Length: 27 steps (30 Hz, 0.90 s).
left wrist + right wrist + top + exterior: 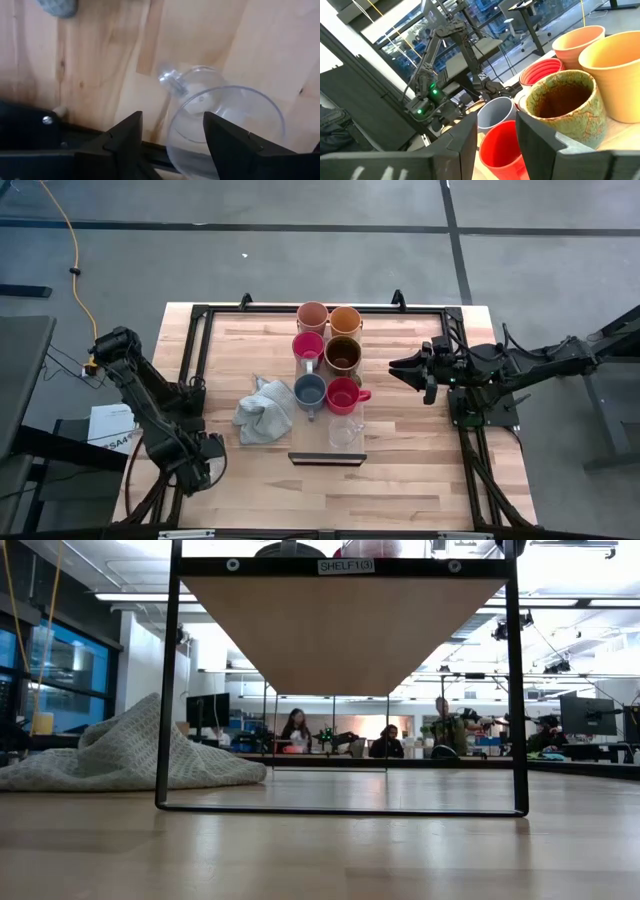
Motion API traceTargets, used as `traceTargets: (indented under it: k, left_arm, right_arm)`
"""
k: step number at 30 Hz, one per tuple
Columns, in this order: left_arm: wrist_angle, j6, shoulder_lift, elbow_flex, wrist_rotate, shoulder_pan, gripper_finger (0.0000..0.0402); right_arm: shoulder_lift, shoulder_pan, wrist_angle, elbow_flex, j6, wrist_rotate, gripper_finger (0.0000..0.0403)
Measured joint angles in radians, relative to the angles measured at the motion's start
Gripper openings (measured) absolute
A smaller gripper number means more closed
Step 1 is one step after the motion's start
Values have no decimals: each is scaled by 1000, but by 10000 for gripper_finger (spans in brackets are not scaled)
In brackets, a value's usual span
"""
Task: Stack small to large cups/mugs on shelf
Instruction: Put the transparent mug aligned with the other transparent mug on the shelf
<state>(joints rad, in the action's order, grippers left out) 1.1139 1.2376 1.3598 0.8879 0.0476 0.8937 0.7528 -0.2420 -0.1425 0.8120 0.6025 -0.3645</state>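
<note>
The light-wood shelf (304,430) stands mid-table on a black frame (340,808). On it stand peach (312,315), orange (345,318), pink (308,345), brown (343,355), blue-grey (310,390) and red (343,395) mugs and a clear glass cup (346,432). My right gripper (400,367) is open, level, just right of the brown mug (565,107), with the red mug (502,145) ahead between its fingers. My left gripper (207,463) is open at the table's near left, over a second clear glass cup (225,120) on the tabletop. My left gripper points down at the clear glass cup. One finger (235,145) shows in front of the cup's rim (270,107) and the other stands outside it. I cannot tell whether either finger touches the glass.
A grey cloth (265,412) lies crumpled on the tabletop left of the shelf; it also shows in the low view (125,755). Black frame rails run along the table's left (190,360) and right (465,440) sides. People sit in the room beyond (297,730).
</note>
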Motion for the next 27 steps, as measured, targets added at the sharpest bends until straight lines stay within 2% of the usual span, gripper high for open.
traceTargets:
  k: [6,10,14,17,22,27]
  left_arm:
    - [-38,1,0,-40,-7,-20,161]
    - [-42,0,0,-50,-33,-18,107]
    - [-41,-11,-3,-48,-32,-19,27]
    - [-33,-37,-8,-22,-27,-26,12]
    - [71,-141,-10,113,-16,-76,3]
    - [235,-397,-10,382,-13,-188,2]
  right_arm:
    - [1,0,0,0,5,0,126]
    - [1,0,0,0,10,0,126]
    - [1,0,0,0,10,0,126]
    - [1,0,0,0,10,0,126]
    - [1,0,2,0,10,0,126]
    - [1,0,3,0,7,0,126]
